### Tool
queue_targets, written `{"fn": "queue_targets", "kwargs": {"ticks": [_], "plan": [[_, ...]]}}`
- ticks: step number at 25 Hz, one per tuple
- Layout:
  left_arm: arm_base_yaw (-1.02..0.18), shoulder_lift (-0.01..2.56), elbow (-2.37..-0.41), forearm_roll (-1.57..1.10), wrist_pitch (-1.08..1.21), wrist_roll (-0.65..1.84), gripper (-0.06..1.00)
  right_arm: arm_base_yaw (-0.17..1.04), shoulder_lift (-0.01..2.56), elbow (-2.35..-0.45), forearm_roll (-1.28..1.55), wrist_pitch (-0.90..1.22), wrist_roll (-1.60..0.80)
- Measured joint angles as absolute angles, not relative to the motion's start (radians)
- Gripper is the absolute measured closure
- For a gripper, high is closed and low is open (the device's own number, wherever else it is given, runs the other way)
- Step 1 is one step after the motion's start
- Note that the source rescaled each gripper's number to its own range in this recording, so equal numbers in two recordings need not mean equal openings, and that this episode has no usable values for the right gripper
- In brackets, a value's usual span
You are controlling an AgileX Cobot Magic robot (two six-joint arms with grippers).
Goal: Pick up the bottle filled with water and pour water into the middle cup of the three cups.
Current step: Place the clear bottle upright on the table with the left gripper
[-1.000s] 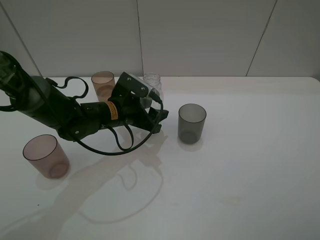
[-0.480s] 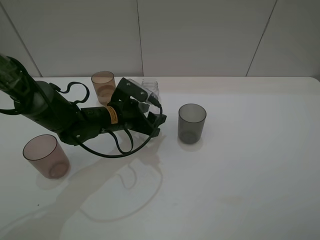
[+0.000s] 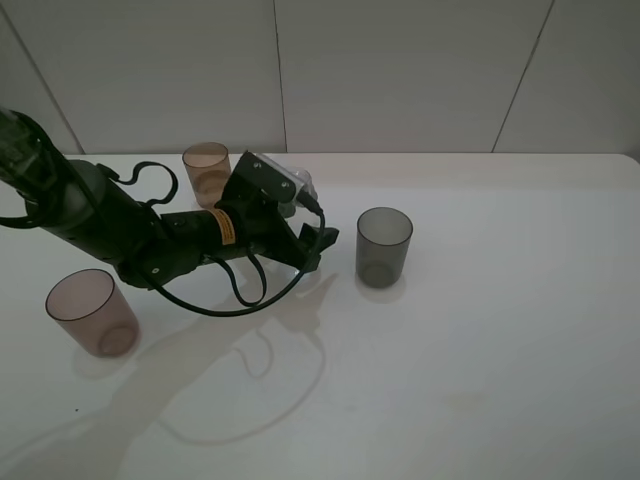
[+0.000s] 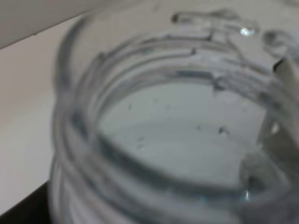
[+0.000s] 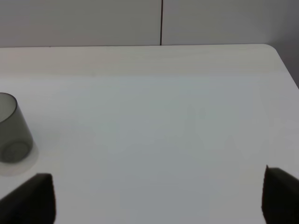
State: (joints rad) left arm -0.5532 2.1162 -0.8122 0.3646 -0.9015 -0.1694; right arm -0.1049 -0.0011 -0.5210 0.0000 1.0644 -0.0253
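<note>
My left gripper (image 3: 303, 218) is open at the clear bottle (image 3: 299, 183), whose neck shows just above the gripper; the rest is hidden by the gripper. In the left wrist view the bottle's open threaded neck (image 4: 154, 140) fills the frame, with water inside. The amber-brown middle cup (image 3: 206, 170) stands upright at the back, just left of the gripper. The pinkish-mauve cup (image 3: 90, 312) stands at the front left. The dark grey cup (image 3: 384, 246) stands right of the gripper and also shows in the right wrist view (image 5: 11, 128). My right gripper (image 5: 159, 205) is open and empty.
The white table (image 3: 480, 330) meets a pale panelled wall (image 3: 400, 70) at the back. The left arm's black cables (image 3: 235, 295) loop over the table in front of the gripper. The right arm is out of the exterior high view.
The left gripper has opened and the bottle's neck shows lower behind the gripper. The cups have not moved.
</note>
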Motion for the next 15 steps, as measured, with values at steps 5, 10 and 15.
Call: {"fn": "queue_targets", "kwargs": {"ticks": [5, 10, 15], "plan": [[-0.553, 2.047, -0.811, 0.365, -0.903, -0.147, 0.07, -0.105, -0.001, -0.521, 0.0, 1.064, -0.025], [-0.553, 1.96, -0.81, 0.365, -0.903, -0.131, 0.07, -0.105, -0.001, -0.521, 0.0, 1.064, -0.025], [-0.553, 1.85, -0.809, 0.365, -0.897, -0.122, 0.07, -0.105, -0.001, -0.521, 0.0, 1.064, -0.025]]}}
